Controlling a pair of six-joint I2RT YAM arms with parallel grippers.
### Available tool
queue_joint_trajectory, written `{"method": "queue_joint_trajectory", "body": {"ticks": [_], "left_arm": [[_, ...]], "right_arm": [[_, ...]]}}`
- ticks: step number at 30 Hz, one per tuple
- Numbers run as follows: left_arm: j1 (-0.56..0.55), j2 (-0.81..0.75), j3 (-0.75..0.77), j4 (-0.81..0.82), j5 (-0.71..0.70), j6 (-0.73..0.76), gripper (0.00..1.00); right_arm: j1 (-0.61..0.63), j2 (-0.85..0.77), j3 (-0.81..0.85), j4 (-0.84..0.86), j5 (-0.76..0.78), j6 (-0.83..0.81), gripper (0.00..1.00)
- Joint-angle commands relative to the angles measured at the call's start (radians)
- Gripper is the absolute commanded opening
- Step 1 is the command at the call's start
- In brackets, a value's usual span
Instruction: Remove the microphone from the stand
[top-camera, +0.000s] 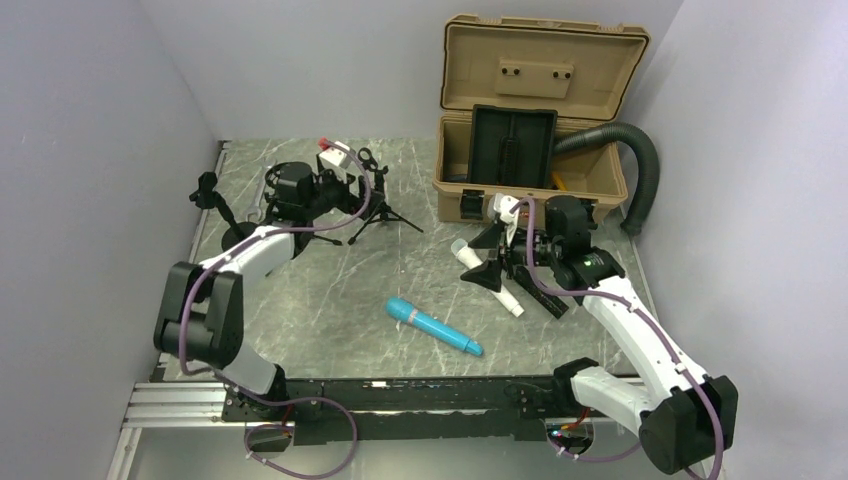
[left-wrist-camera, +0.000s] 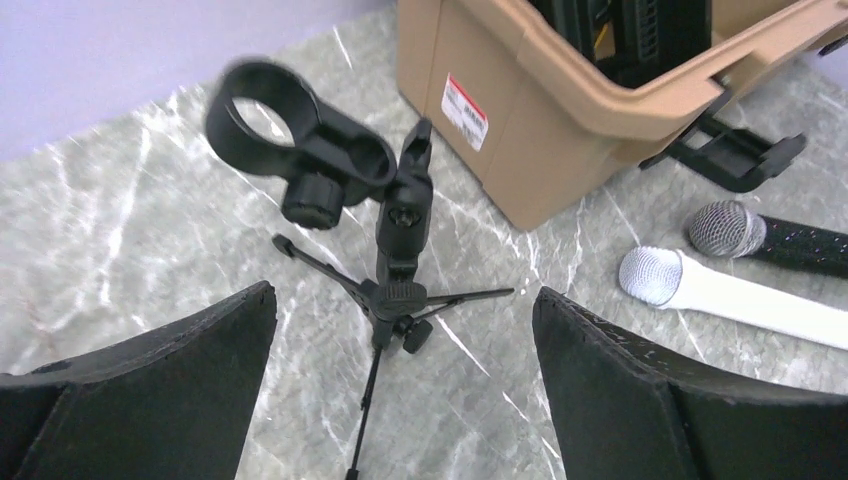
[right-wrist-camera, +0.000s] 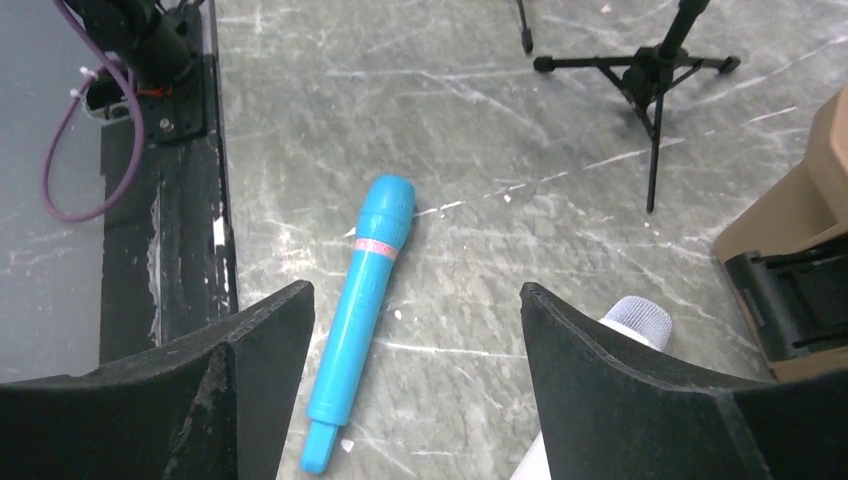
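Note:
The black tripod stand stands at the back left of the table. In the left wrist view its ring clip is empty. A blue microphone lies flat mid-table, also in the right wrist view. A white microphone and a black microphone lie near the case. My left gripper is open and empty just left of the stand, with the tripod hub between its fingers. My right gripper is open and empty above the white microphone, right of the blue one.
An open tan case stands at the back right with a black ribbed hose beside it. A small black fixture stands at the far left edge. The black rail runs along the near edge.

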Motion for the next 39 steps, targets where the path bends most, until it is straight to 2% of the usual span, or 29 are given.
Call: {"method": "queue_joint_trajectory", "body": {"ticks": [1, 6, 11, 13, 21, 26, 32, 39], "left_arm": [[0.016, -0.129, 0.012, -0.065, 0.004, 0.037, 0.99], [0.016, -0.257, 0.044, -0.263, 0.034, 0.138, 0.99], [0.016, -0.351, 0.110, -0.533, 0.046, 0.233, 0.99], [0.016, -0.394, 0.101, -0.591, 0.033, 0.267, 0.99], [0.016, -0.552, 0.025, -0.668, 0.007, 0.349, 1.00], [0.016, -0.606, 0.005, -0.685, 0.018, 0.356, 0.99], [0.016, -0.629, -0.010, -0.691, 0.030, 0.362, 0.99], [0.016, -0.643, -0.010, -0.696, 0.025, 0.384, 0.99]], "right_arm": [[0.041, 0.014, 0.032, -0.087, 0.031, -0.132, 0.77], [0.191, 0.074, 0.043, -0.136, 0.170, -0.161, 0.77], [0.324, 0.143, -0.001, -0.045, 0.248, -0.104, 0.76], [0.383, 0.186, -0.016, -0.028, 0.278, -0.093, 0.75], [0.531, 0.351, -0.034, 0.056, 0.414, -0.063, 0.72], [0.570, 0.456, 0.019, 0.055, 0.534, -0.011, 0.70], [0.593, 0.573, 0.081, 0.036, 0.561, 0.030, 0.65], [0.609, 0.654, 0.117, 0.023, 0.605, 0.060, 0.51]]}}
